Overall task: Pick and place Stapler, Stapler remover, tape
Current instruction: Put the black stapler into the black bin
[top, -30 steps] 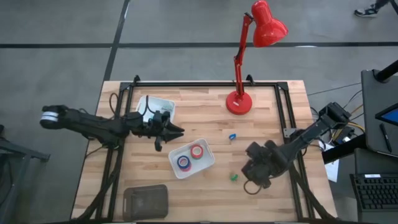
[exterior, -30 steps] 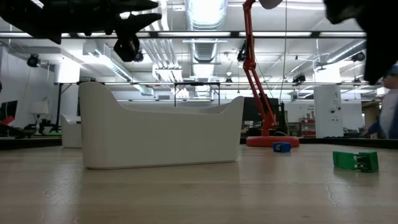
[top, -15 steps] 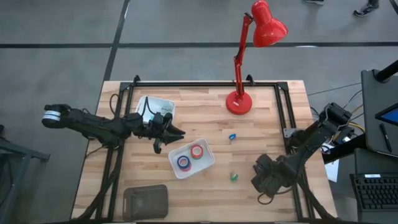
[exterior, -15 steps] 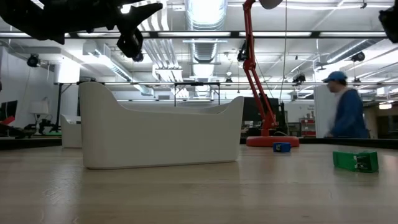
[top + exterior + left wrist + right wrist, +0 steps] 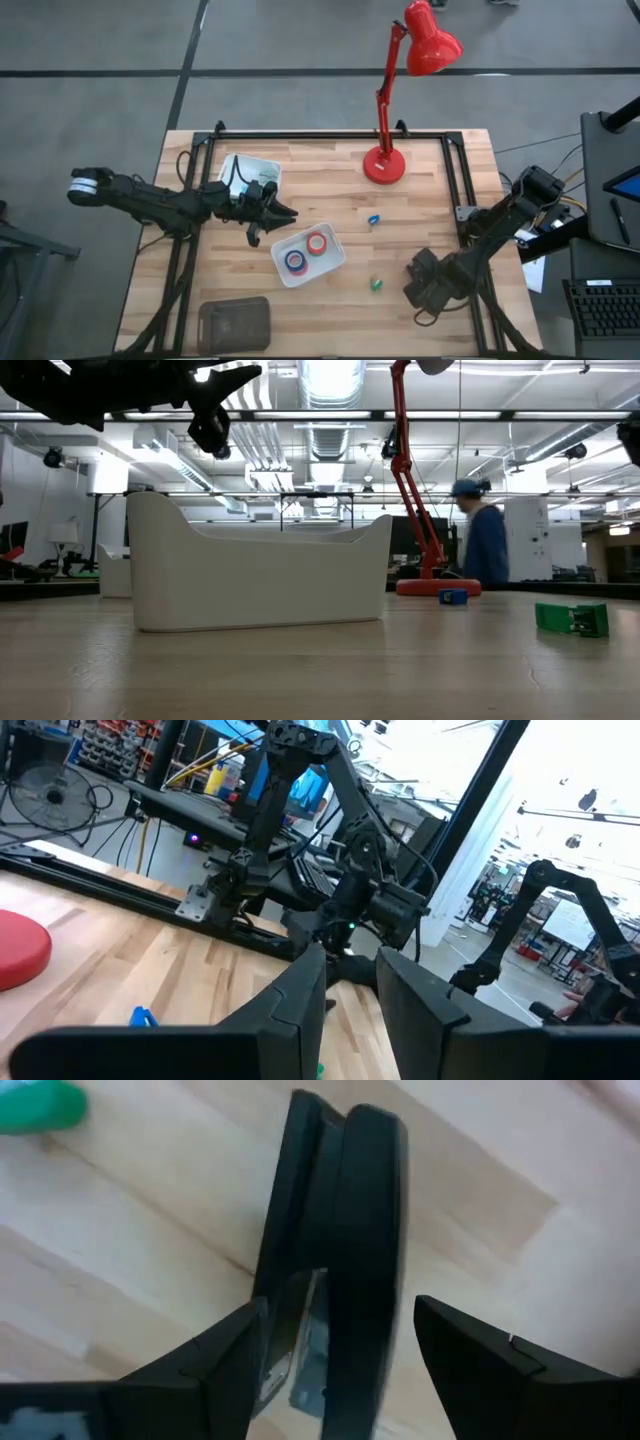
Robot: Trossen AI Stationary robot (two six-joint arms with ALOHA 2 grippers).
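Note:
The black stapler [image 5: 345, 1230] lies flat on the wood near the table's right front. My right gripper [image 5: 340, 1370] points down over it, open, one finger on each long side; in the high view my right gripper [image 5: 425, 285] hides it. Blue and red tape rolls [image 5: 306, 252] lie in a white tray [image 5: 330, 262]. A small green piece [image 5: 377, 285] and a small blue piece [image 5: 373, 219] lie on the wood; I cannot tell which of them is the stapler remover. My left gripper [image 5: 280, 212] hovers open and level, left of the tray, with nothing between its fingers. My right gripper has one finger [image 5: 215, 1365] right beside the stapler's long side [image 5: 275, 1330]. I cannot tell whether it touches. The other finger [image 5: 480, 1365] stands clear of the stapler.
A red desk lamp [image 5: 384, 163] stands at the far middle. A small white bin [image 5: 250, 172] sits at the far left and a dark lidded box [image 5: 234, 324] at the near left. A black rail frame [image 5: 455, 170] edges the table. A person [image 5: 485, 545] walks behind the table.
My right gripper has gone down and toward the table's near right edge, rolling at the wrist, and now stands over the stapler. In the low view it has gone out of the picture's top right. The person behind the table has walked leftward.

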